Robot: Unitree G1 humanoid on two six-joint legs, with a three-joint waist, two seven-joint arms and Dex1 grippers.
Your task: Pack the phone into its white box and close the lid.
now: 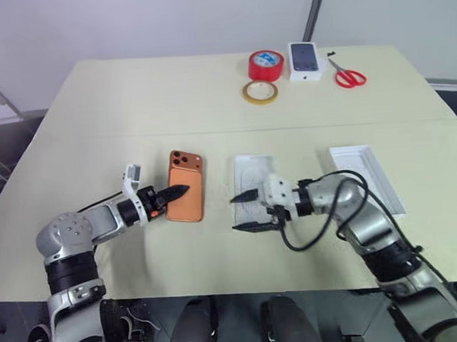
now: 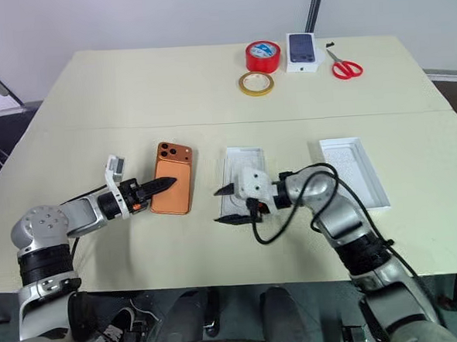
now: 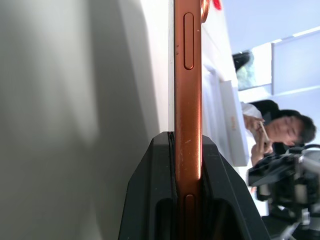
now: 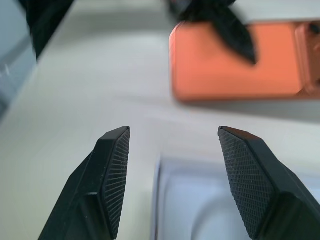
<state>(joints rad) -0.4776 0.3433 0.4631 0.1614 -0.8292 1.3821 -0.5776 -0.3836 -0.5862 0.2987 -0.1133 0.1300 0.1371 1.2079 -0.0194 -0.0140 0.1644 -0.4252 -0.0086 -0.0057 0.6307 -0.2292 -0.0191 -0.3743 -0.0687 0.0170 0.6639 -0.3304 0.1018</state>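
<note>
The copper-orange phone lies back up left of centre, its camera lenses at the far end. My left gripper is shut on the phone's long left edge, and the left wrist view shows that edge clamped between the two black fingers. The white box, with its moulded insert, lies just right of the phone. My right gripper is open over the box's near left corner, pointing toward the phone, with nothing between its fingers. The lid lies hollow side up further right.
At the table's far edge stand a red tape roll, a yellow tape roll, a small white box with a dark phone picture and red-handled scissors. A person sits beyond the table in the left wrist view.
</note>
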